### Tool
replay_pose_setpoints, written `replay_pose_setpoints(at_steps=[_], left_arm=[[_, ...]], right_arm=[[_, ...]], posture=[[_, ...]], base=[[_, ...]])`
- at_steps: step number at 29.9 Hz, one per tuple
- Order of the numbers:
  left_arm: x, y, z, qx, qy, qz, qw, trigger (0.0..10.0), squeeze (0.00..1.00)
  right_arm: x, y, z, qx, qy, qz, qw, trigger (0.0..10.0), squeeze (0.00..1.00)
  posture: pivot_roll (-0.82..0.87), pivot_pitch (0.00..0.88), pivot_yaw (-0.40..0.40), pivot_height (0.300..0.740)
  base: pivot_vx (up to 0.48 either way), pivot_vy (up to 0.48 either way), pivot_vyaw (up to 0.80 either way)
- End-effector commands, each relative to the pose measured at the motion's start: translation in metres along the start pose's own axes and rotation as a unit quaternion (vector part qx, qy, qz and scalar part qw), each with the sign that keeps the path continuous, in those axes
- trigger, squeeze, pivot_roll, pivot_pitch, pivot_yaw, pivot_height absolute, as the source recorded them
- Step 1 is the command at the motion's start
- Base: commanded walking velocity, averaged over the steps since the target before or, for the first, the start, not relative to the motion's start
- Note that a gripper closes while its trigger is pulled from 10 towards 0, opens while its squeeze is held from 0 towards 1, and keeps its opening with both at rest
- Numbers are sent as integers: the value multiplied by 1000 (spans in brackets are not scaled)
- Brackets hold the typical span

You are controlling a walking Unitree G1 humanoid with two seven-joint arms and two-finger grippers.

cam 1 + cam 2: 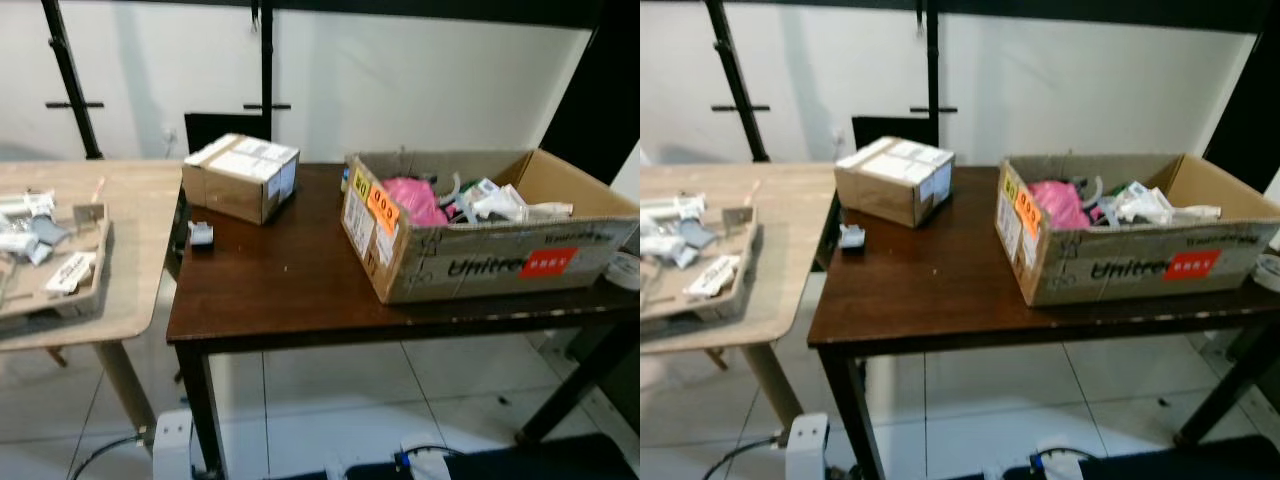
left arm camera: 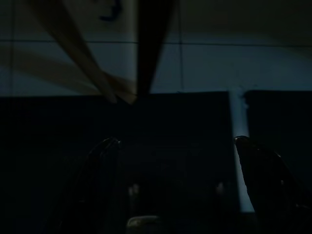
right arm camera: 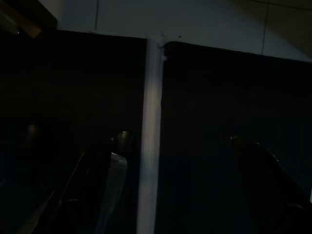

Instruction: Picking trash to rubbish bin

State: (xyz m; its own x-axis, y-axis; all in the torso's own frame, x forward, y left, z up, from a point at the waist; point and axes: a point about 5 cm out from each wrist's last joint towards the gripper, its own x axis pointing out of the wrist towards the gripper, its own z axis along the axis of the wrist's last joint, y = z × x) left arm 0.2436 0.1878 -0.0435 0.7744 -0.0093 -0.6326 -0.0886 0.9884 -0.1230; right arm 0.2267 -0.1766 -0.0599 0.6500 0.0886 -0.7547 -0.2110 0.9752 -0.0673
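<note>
Two tables stand side by side before a white wall. The dark brown wooden table (image 1: 290, 285) with black legs carries an open brown cardboard box (image 1: 470, 262), printed with black lettering and a red label on its long side and orange and yellow stickers on its short end. This box holds the trash: a crumpled pink plastic bag (image 1: 412, 199) near its left end and a heap of white and grey plastic scraps (image 1: 497, 203) just beside it to the right. A smaller closed cardboard box with white labels (image 1: 241, 175) sits at the back left corner of the same table, tilted relative to the table edge. A small grey and black object (image 1: 201, 234) lies near the left edge, just in front of the small box.

To the left, touching or nearly touching, is a light beige wooden table (image 1: 130, 210). On it rests a shallow brown tray (image 1: 95, 275) with white and grey packets (image 1: 30, 235) scattered in it.

A roll of white tape (image 1: 627, 270) shows at the far right. Floor is pale tile.

Both wrist views are very dark. The left gripper (image 2: 178, 161) hangs in shade, its two fingers spread apart with nothing between. The right gripper (image 3: 175, 165) likewise hangs with fingers spread, a pale vertical strip (image 3: 150, 131) visible beyond them.
</note>
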Motion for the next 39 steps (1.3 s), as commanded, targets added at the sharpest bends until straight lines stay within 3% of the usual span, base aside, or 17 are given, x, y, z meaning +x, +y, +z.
replay_pose_setpoints(at_steps=[1, 7, 13, 19, 21, 22, 23, 24, 25, 27, 28, 29, 30, 31, 32, 35, 39], left_arm=[[-3, 8, -6, 8, 5, 16, 1000, 10000, 67], [-3, 7, -3, 45, -1, 9, 999, 10000, 35], [-2, 7, -1, 48, -11, 12, 999, 10000, 35], [-2, -1, 2, 96, -23, -18, 995, 10000, 47], [-3, -1, 4, 97, -29, -24, 995, 10000, 47], [-4, -8, 10, 72, -54, -81, 993, 10000, 43], [-4, -8, 10, 72, -54, -81, 993, 10000, 43], [-8, -17, 17, 49, -76, -152, 984, 10000, 35], [-8, -17, 17, 49, -76, -152, 984, 10000, 35], [-16, -26, 29, -9, -91, -251, 964, 10000, 0], [-16, -26, 29, -9, -91, -251, 964, 10000, 0], [-30, -29, 51, -64, -113, -340, 932, 10000, 0], [-36, -31, 58, -71, -121, -367, 920, 10000, 0], [-40, -30, 66, -60, -132, -379, 914, 10000, 0], [-40, -30, 66, -60, -132, -379, 914, 10000, 0], [-52, -27, 90, -32, -153, -408, 900, 10000, 0], [-67, -26, 131, -27, -220, -420, 880, 10000, 0]], right_arm=[[1, 7, -3, 2, 6, 9, 1000, 10000, 0], [1, 7, -3, 3, 5, 9, 1000, 10000, 0], [0, 6, -5, 5, 6, 7, 1000, 10000, 0], [0, 0, 3, 11, -18, 17, 1000, 10000, 0], [-1, -2, 7, 14, -26, 27, 999, 10000, 0], [-1, 1, 15, 17, -34, 104, 994, 10000, 0], [-1, 1, 15, 17, -34, 104, 994, 10000, 0], [-4, 8, 21, 14, -36, 196, 980, 10000, 0], [-4, 8, 21, 14, -36, 196, 980, 10000, 0], [-9, 14, 35, -4, -57, 298, 953, 10000, 0], [-9, 14, 35, -4, -57, 298, 953, 10000, 0], [-16, 13, 59, 8, -90, 364, 927, 10000, 0], [-19, 13, 67, 13, -102, 384, 918, 10000, 0], [-23, 11, 80, 14, -121, 402, 907, 10000, 0], [-23, 11, 80, 14, -121, 402, 907, 10000, 0], [-37, 10, 117, 5, -182, 442, 878, 10000, 0], [-55, 11, 151, -21, -233, 485, 843, 10000, 0]], posture=[[36, 51, -59, 740], [39, 55, -59, 740], [44, 56, -55, 740], [49, 55, -51, 740], [48, 55, -50, 740], [46, 56, -49, 740], [46, 56, -49, 740], [43, 57, -48, 740], [43, 57, -48, 740], [42, 57, -50, 740], [42, 57, -50, 740], [43, 57, -50, 740], [43, 57, -50, 740], [43, 57, -50, 740], [43, 57, -50, 740], [45, 58, -52, 740], [45, 59, -54, 740]], base=[[0, 0, 0], [0, 0, 0], [0, 0, 0], [0, 0, 0], [0, 0, 0], [0, 0, 0], [0, 0, 0], [0, 0, 0], [0, 0, 0], [0, 0, 0], [0, 0, 0], [0, 0, 0], [0, 0, 0], [0, 0, 0], [0, 0, 0], [0, 0, 0], [0, 0, 0]])
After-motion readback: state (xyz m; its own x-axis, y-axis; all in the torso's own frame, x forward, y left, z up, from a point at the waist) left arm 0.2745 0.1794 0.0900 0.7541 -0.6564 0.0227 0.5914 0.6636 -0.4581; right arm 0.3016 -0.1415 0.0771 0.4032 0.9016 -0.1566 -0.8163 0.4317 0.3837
